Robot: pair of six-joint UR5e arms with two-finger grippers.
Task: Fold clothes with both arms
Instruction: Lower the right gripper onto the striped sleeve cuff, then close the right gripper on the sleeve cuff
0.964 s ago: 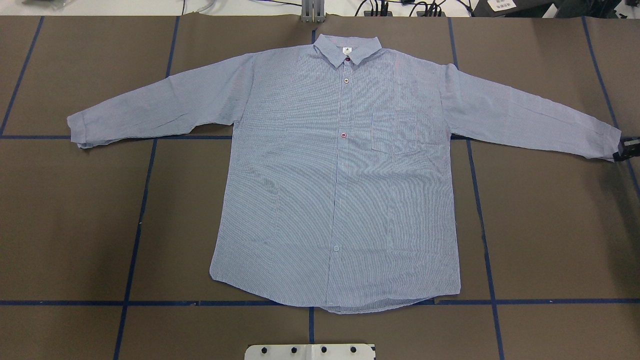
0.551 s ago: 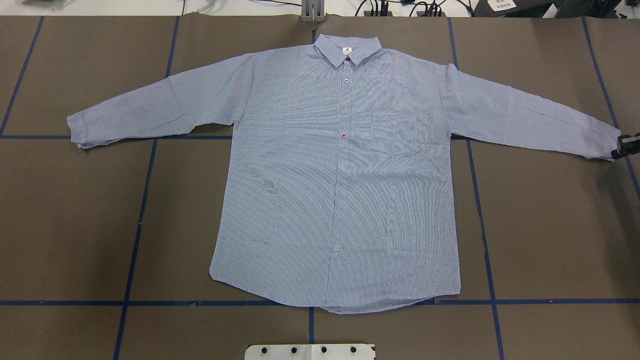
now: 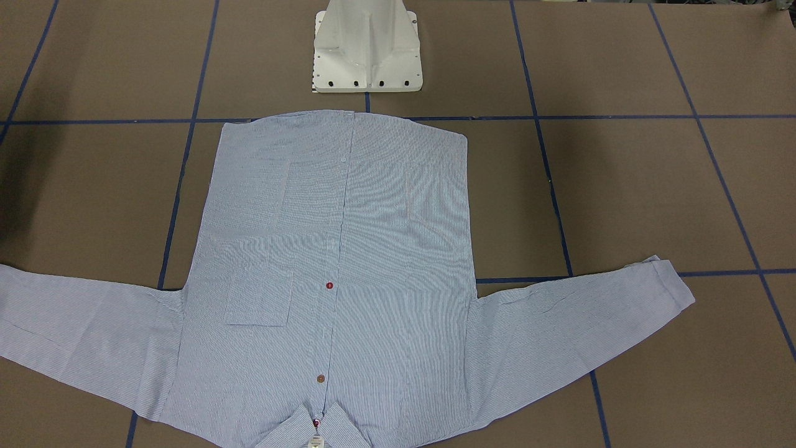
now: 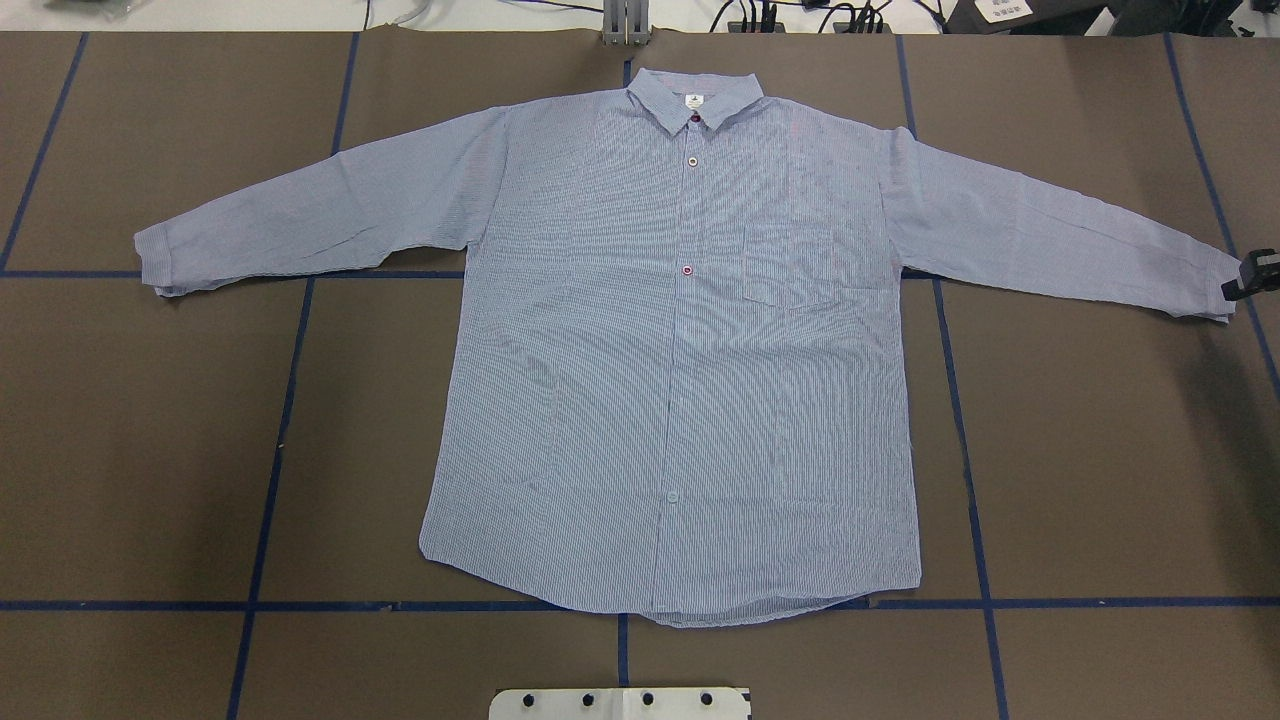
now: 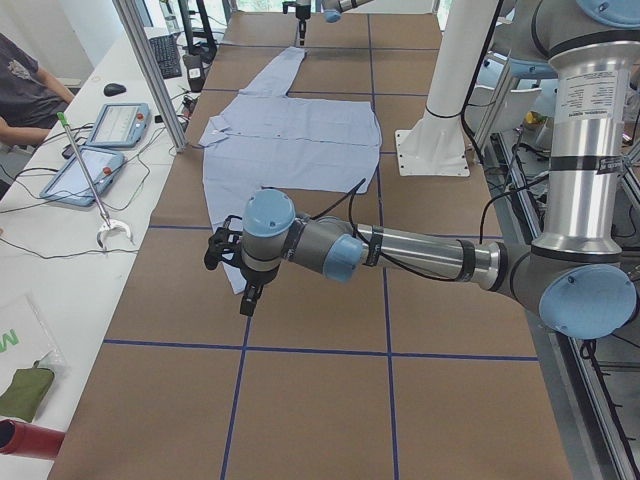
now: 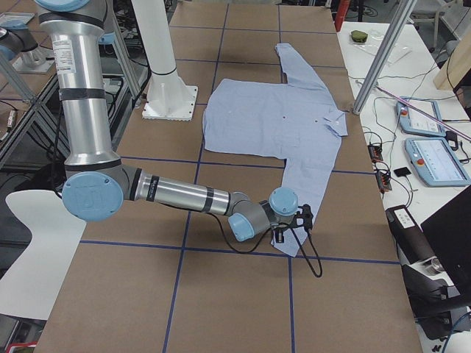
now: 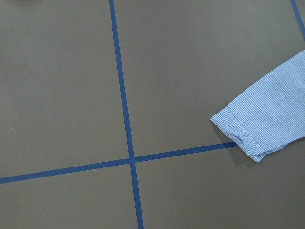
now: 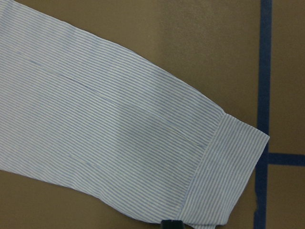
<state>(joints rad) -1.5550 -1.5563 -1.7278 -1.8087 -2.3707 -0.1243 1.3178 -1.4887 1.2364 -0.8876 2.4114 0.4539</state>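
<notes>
Left gripper [image 5: 232, 272] and right gripper [image 6: 294, 224] hang low on outstretched arms.

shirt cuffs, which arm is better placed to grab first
Probably right. The right arm has its jaws at the right-side cuff, large in its wrist view; the left arm sees the left-side cuff small, off to one side.

Overhead, front, sides (shirt [image 4: 680, 350] shared), wrists close

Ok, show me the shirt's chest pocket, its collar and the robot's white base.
chest pocket [image 4: 788, 265]: overhead view, its middle.
collar [image 4: 668, 96]: overhead view, beside its label.
white base [image 3: 367, 43]: front-facing view, sloped front.
</notes>
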